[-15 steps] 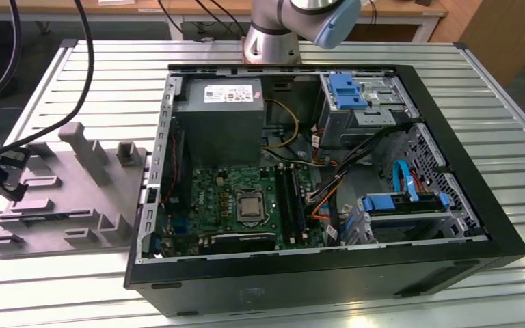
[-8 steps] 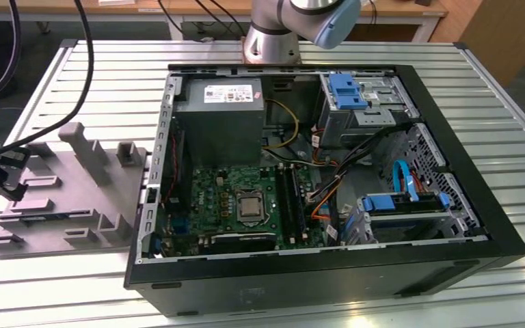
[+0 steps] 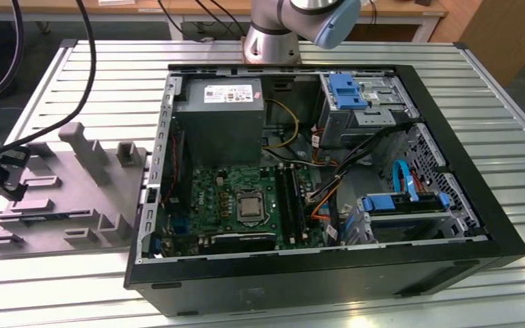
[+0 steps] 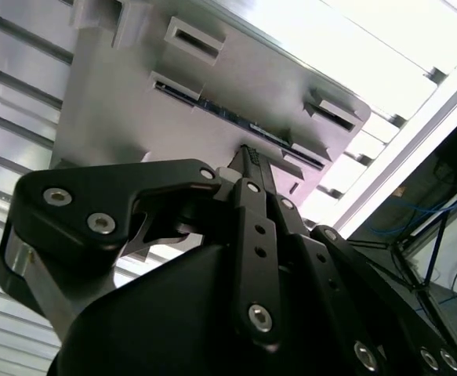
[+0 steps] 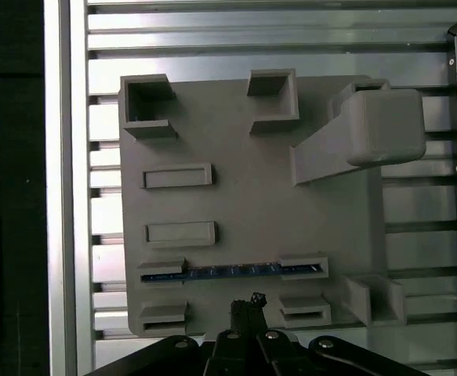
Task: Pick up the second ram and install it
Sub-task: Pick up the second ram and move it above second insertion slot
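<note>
The second ram [image 5: 236, 272] is a thin dark strip with a blue-green edge. It stands edge-on in a long slot of the grey moulded tray [image 5: 252, 196], and it appears as the same slim strip [image 4: 228, 116] in the second wrist view. My gripper [image 5: 248, 301] hovers above the tray's edge, just short of the ram slot, with its black fingers pressed together and nothing between them. In the exterior view the gripper [image 3: 0, 176] hangs over the far left side of the tray [image 3: 62, 195].
An open computer case [image 3: 327, 178] lies to the exterior view's right of the tray, with the motherboard [image 3: 235, 205], black socket rails [image 3: 290, 198] and loose cables inside. The tray has raised posts [image 5: 369, 133]. Everything rests on a slatted metal table [image 3: 80, 68].
</note>
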Available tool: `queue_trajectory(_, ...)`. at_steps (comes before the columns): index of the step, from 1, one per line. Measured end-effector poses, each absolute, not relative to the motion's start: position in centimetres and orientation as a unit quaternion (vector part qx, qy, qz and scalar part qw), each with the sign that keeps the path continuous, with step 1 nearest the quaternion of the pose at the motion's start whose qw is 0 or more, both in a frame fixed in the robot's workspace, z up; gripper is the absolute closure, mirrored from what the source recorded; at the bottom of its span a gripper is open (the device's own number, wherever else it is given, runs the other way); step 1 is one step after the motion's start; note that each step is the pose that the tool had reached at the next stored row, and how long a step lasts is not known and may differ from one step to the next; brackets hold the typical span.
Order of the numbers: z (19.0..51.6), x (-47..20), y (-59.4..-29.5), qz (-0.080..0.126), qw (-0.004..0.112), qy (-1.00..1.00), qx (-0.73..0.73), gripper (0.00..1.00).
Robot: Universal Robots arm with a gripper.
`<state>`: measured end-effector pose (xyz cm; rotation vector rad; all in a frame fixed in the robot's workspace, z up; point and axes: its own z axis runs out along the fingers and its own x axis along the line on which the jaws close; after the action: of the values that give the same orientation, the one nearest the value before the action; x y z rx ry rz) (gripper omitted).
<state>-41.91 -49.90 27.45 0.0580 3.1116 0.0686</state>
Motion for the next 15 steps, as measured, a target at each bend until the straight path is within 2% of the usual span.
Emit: queue_trajectory(15, 27.10, -41.91, -49.90, 0.024, 0.011, 0.993, -0.117, 0.89)
